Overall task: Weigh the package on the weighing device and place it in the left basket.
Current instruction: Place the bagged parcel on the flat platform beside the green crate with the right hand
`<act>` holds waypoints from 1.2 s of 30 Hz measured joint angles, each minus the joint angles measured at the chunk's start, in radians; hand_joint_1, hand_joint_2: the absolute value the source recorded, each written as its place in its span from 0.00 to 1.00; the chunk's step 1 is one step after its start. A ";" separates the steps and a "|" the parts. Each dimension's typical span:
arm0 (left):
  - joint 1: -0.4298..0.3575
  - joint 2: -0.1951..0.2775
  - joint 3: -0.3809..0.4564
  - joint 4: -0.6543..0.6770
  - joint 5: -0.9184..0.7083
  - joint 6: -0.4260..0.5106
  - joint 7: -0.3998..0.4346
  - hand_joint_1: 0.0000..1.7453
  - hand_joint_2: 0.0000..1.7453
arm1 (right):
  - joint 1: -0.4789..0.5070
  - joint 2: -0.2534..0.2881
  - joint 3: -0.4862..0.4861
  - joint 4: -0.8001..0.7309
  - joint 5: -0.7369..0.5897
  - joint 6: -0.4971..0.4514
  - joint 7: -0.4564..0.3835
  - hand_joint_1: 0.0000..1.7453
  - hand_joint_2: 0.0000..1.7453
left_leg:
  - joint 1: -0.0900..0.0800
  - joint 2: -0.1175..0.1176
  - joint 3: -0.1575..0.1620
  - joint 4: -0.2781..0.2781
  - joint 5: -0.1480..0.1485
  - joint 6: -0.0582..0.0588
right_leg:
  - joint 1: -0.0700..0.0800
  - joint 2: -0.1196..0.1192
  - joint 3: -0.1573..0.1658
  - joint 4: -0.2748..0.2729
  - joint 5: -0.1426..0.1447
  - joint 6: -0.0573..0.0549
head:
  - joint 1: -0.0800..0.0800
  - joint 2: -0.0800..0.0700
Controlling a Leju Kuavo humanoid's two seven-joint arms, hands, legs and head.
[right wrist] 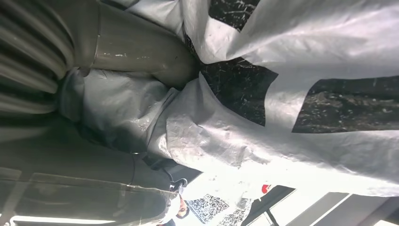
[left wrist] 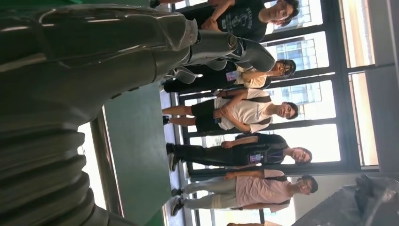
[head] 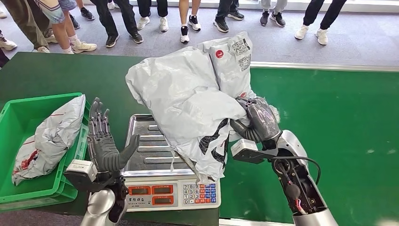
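While the package is not yet lying flat on the scale, we read this as the weighing step. Starting at the left, the green basket [head: 19,141] sits on the dark counter [head: 56,75] and already holds one grey bagged parcel [head: 49,139]. Just beside it our left robot hand [head: 102,141] stands upright with the fingers spread and nothing in it, close to the left edge of the weighing device [head: 155,162], whose steel tray is partly bare and whose red displays and keypad face us. Over the tray hangs the package [head: 188,101], a large crumpled grey mailer with black print and a label with codes near its top; its lower end droops onto or just above the tray, and we cannot tell whether it bears its full weight there. At the right, our right robot hand [head: 259,123] grips the package from its right side, fingers closed into the plastic, which the right wrist view confirms with bag film [right wrist: 291,70] bunched against the thumb [right wrist: 136,52]. Beyond lies the green belt surface [head: 329,122], and people stand along the far edge. Next, we judge, the package must be lowered fully onto the tray and released, so the reading settles, before the lift toward the basket.
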 joint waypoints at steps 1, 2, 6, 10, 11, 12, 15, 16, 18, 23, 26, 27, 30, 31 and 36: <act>-0.002 0.001 -0.005 0.000 -0.005 0.019 0.000 0.00 1.00 | -0.003 -0.003 0.014 0.003 0.006 -0.001 0.002 1.00 1.00 | 0.000 0.000 0.000 0.000 0.000 0.000 | 0.000 0.000 0.000 0.000 0.000 0.000 | 0.000 0.000; -0.004 0.002 -0.010 0.000 -0.008 0.035 0.000 0.00 1.00 | -0.008 -0.006 0.032 0.008 0.013 -0.002 0.003 1.00 1.00 | 0.000 0.000 0.000 0.000 0.000 0.000 | 0.000 0.000 0.000 0.000 0.000 0.000 | 0.000 0.000; -0.016 0.006 -0.032 0.000 -0.004 0.076 0.000 0.00 1.00 | -0.044 -0.008 0.118 0.046 0.036 0.005 0.013 1.00 1.00 | 0.000 0.000 0.000 0.000 0.000 0.000 | 0.000 0.000 0.000 0.000 0.000 0.000 | 0.000 0.000; -0.021 0.009 -0.038 -0.004 0.015 0.112 0.000 0.00 1.00 | -0.101 -0.001 0.215 0.115 0.037 0.029 0.023 1.00 1.00 | 0.000 0.000 0.000 0.000 0.000 0.000 | 0.000 0.000 0.000 0.000 0.000 0.000 | 0.000 0.000; -0.021 0.010 -0.038 -0.006 0.020 0.121 0.000 0.00 1.00 | -0.117 0.002 0.240 0.136 0.037 0.048 0.029 1.00 1.00 | 0.000 0.000 -0.001 0.000 0.000 0.000 | 0.000 0.000 0.000 0.000 0.000 0.000 | 0.000 0.000; -0.020 0.011 -0.036 -0.010 0.025 0.132 0.000 0.00 1.00 | -0.135 0.006 0.265 0.161 0.038 0.081 0.038 1.00 1.00 | 0.000 0.000 -0.001 0.000 0.000 0.000 | 0.000 0.000 0.000 0.000 0.000 0.000 | 0.000 0.000; -0.017 0.010 -0.020 -0.022 0.034 0.161 0.000 0.00 1.00 | -0.205 0.020 0.367 0.279 0.049 0.232 0.068 1.00 1.00 | 0.000 0.001 0.000 0.000 0.000 0.000 | 0.000 0.001 0.000 0.000 0.000 0.000 | 0.000 0.000; -0.016 0.010 -0.015 -0.025 0.034 0.164 0.000 0.00 1.00 | -0.222 0.024 0.402 0.317 0.052 0.262 0.072 1.00 1.00 | 0.000 0.000 0.000 0.000 0.000 0.000 | 0.000 0.000 0.000 0.000 0.000 0.000 | 0.000 0.000; -0.012 0.010 -0.006 -0.028 0.034 0.167 0.000 0.00 1.00 | -0.244 0.032 0.450 0.371 0.052 0.278 0.074 1.00 1.00 | 0.000 -0.002 -0.001 0.000 0.001 0.000 | 0.000 -0.002 0.000 0.000 0.000 0.000 | 0.000 0.000; -0.009 0.010 0.005 -0.033 0.035 0.168 0.000 0.00 1.00 | -0.288 0.046 0.508 0.447 0.050 0.281 0.074 1.00 1.00 | 0.000 -0.003 -0.002 0.000 0.001 0.000 | 0.000 -0.002 -0.001 0.000 0.000 0.000 | 0.000 0.000; -0.009 0.010 0.008 -0.033 0.035 0.168 0.000 0.00 1.00 | -0.304 0.051 0.530 0.475 0.039 0.292 0.070 1.00 1.00 | 0.000 -0.003 -0.002 0.000 0.001 0.000 | 0.000 -0.002 -0.001 0.000 0.000 0.000 | 0.000 0.000; -0.009 0.010 0.008 -0.033 0.034 0.168 0.000 0.00 1.00 | -0.309 0.053 0.538 0.484 0.032 0.297 0.068 1.00 1.00 | 0.000 -0.003 -0.002 0.000 0.001 0.000 | 0.000 -0.002 -0.001 0.000 0.000 0.000 | 0.000 0.000; -0.009 0.008 0.009 -0.033 0.033 0.168 0.000 0.00 1.00 | -0.322 0.058 0.564 0.507 0.013 0.307 0.065 1.00 1.00 | 0.000 -0.003 -0.001 0.000 0.001 0.000 | 0.000 -0.002 -0.001 0.000 0.000 0.000 | 0.000 0.000; -0.009 0.008 0.009 -0.033 0.033 0.169 0.000 0.00 1.00 | -0.327 0.061 0.573 0.514 0.008 0.311 0.066 1.00 1.00 | 0.000 -0.003 -0.001 0.000 0.001 0.000 | 0.000 -0.002 -0.001 0.000 0.000 0.000 | 0.000 0.000; -0.009 0.005 0.016 -0.033 0.032 0.171 0.000 0.00 1.00 | -0.355 0.070 0.619 0.550 -0.002 0.344 0.099 1.00 1.00 | 0.000 -0.002 -0.001 0.000 0.001 0.000 | 0.000 -0.002 0.000 0.000 0.000 0.000 | 0.000 0.000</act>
